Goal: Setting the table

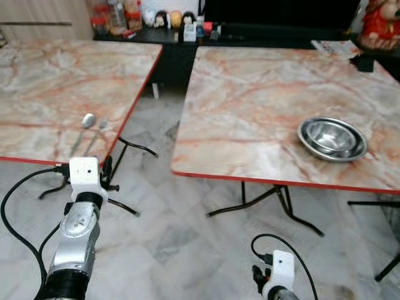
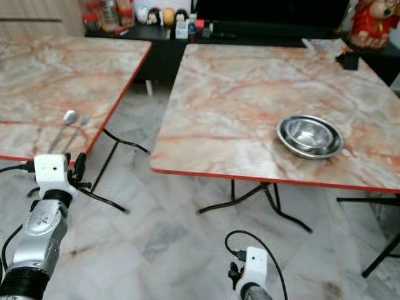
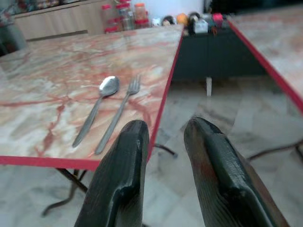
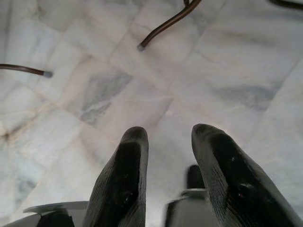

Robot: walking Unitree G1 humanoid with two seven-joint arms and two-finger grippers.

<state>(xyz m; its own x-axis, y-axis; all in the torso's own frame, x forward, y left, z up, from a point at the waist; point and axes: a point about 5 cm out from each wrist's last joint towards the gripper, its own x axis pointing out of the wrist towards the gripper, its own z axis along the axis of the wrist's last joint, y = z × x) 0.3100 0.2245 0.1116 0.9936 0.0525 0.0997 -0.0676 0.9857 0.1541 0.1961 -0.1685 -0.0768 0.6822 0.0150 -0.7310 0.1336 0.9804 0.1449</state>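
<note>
- The left gripper [image 3: 163,130] hovers just off the red-trimmed edge of the left table [image 1: 37,94], its two black fingers [image 3: 125,161] spread a little with nothing between them.
- Just beyond those fingertips, on the marble top near the edge, a spoon [image 3: 97,106] and a fork [image 3: 120,111] lie side by side, close but apart, handles toward the gripper, heads pointing away.
- The left arm [image 1: 78,234] is raised from below, reaching forward so the wrist sits level with the table edge, a black cable looping beside it.
- The right gripper [image 4: 165,142] hangs low over the pale marble-tiled floor [image 1: 175,237], fingers parted and empty, pointing down near the black table legs.
- Across the gap stands the right table [image 1: 250,106], with the same pink-veined top and red rim, well apart from the cutlery.
- A steel bowl [image 1: 332,138] sits upright on it, toward its right side, not far from the near edge.
- Farthest off, a dark cabinet [image 1: 187,50] runs along the wall, topped with jars, bottles and small figurines [image 1: 169,19]; a red figure [image 1: 381,22] stands at the far right.
</note>
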